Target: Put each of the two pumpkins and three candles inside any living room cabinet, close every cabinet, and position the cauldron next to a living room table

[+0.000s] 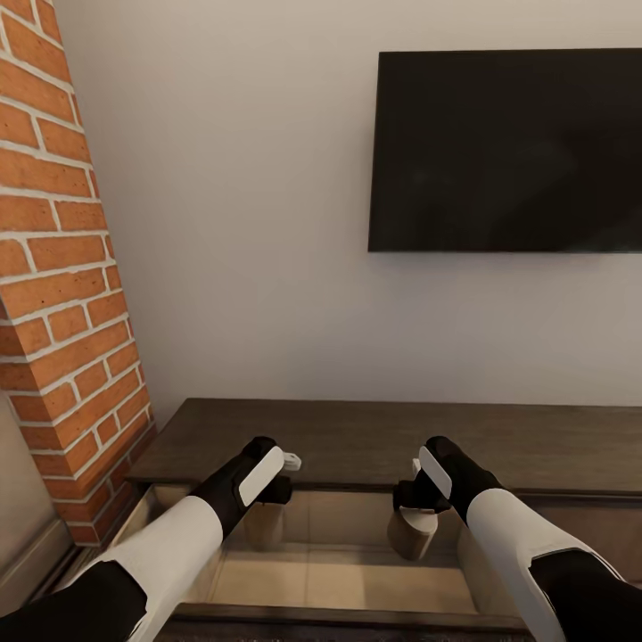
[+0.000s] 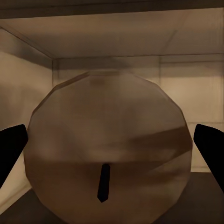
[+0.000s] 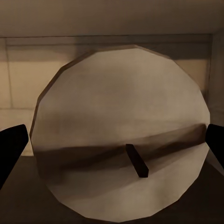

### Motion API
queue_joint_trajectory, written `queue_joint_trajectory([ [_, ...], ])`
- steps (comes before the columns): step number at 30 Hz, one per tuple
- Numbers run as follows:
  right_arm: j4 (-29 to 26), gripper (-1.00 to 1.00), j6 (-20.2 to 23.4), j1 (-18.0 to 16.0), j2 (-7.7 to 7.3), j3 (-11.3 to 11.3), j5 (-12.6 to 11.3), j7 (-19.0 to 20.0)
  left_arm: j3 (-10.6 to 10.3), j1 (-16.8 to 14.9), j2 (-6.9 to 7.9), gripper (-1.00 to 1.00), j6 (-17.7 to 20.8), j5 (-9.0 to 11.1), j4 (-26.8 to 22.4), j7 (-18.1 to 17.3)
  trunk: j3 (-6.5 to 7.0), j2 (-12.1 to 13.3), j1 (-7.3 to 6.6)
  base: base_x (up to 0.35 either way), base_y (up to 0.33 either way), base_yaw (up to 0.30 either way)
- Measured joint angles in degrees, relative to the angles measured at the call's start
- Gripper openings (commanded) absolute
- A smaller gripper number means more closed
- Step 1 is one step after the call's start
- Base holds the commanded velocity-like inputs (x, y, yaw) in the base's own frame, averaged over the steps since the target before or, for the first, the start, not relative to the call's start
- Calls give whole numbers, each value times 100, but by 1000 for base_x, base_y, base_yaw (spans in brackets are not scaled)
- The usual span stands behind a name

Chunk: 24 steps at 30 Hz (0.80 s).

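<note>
Candles are going into the cabinet (image 1: pixel 374 441): both arms reach down into its open top drawer, pale inside, below the wall-mounted television (image 1: pixel 505 150).

Left gripper (image 1: pixel 267 493) holds one candle (image 1: pixel 264 528) over the drawer's left part. In the left wrist view that candle (image 2: pixel 108 149) is seen top-on, wick visible, with the dark fingers (image 2: pixel 10 149) spread to either side of it. Whether the pads touch the wax cannot be settled from this close, dim view; judged still held.

Right gripper (image 1: pixel 417 497) holds a second candle (image 1: pixel 412 532), which leans slightly. In the right wrist view that candle (image 3: pixel 122 133) lies between widely parted fingers (image 3: pixel 11 147), gripped at its sides.

Judgement: two candles are still held, not yet released in the drawer. The next move calls for lowering both candles into the drawer before opening the grippers, so neither topples, the tilted one especially. A third candle, both pumpkins, drawer closing and the cauldron remain outstanding.
</note>
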Motion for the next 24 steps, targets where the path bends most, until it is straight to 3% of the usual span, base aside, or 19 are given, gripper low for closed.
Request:
queue_joint_trajectory([
  [6, -8, -100, -5, 0, 0, 0, -6, 10, 0, 0, -3, -100, -1, 1, -6, 0, -108, -236, 130, 0, 0, 0],
  [24, -18, -100, -5, 0, 8, 0, -1, 14, -1, 0, 0, -100, -19, -4, -40, -8, -507, -261, 177, 0, 0, 0],
])
